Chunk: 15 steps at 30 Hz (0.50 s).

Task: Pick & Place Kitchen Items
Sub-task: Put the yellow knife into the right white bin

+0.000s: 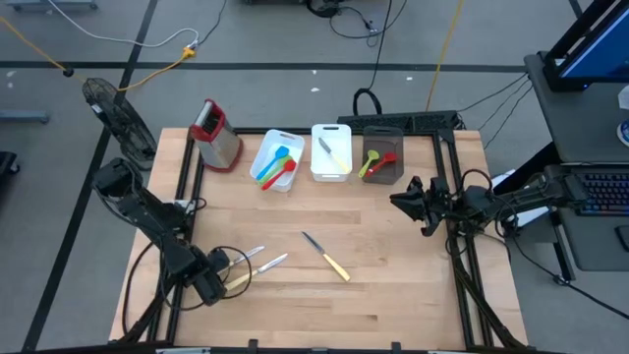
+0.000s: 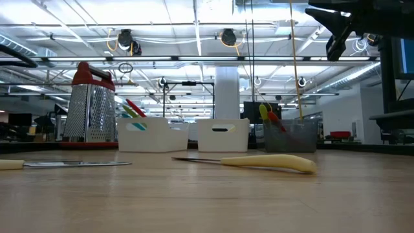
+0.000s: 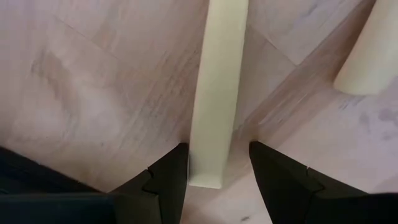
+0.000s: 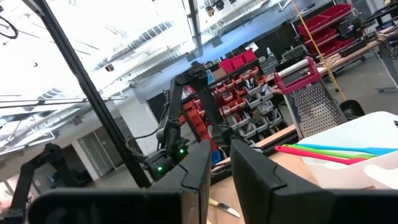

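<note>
My left gripper (image 1: 224, 267) is low over the table's near left part, open. In the left wrist view, its fingers (image 3: 168, 180) stand on either side of the free end of one knife's pale yellow handle (image 3: 217, 93); the one beside the point is nearly against it. A second pale handle (image 3: 367, 56) lies close by. These two knives (image 1: 257, 264) lie flat, side by side. A third knife (image 1: 326, 256) lies flat near the table's middle. My right gripper (image 1: 408, 197) hovers at the right side, open by a narrow gap (image 4: 219, 168).
Along the far edge stand a red-topped grater (image 1: 216, 135), a white bin (image 1: 267, 147) with red, green and blue utensils, a white bin (image 1: 331, 177) with a knife, and a dark grey bin (image 1: 381, 180) with a red and a green utensil. Bare wood lies near and right.
</note>
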Each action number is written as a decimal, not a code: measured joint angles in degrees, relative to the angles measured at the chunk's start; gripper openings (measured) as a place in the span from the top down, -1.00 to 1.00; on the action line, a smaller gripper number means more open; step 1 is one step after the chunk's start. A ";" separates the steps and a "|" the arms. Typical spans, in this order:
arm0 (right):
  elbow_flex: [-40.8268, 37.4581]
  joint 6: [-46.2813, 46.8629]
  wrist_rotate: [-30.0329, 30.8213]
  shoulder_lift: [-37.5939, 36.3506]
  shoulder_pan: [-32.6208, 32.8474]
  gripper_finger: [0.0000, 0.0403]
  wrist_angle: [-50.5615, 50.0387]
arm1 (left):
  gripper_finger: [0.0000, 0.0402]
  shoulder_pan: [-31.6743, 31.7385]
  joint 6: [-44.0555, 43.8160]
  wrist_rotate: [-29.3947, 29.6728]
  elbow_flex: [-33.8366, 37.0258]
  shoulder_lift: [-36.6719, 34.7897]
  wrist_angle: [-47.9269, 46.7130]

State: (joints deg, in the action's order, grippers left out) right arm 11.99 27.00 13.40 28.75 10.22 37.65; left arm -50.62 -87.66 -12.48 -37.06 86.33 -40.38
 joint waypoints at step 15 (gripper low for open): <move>0.02 0.77 0.03 0.00 0.00 0.73 0.74 | 0.72 2.57 3.51 -1.06 0.64 -1.21 -0.85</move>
State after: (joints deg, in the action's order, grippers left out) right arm 12.01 27.77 13.43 28.75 10.22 38.39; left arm -48.05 -84.15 -13.54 -36.42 85.12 -41.23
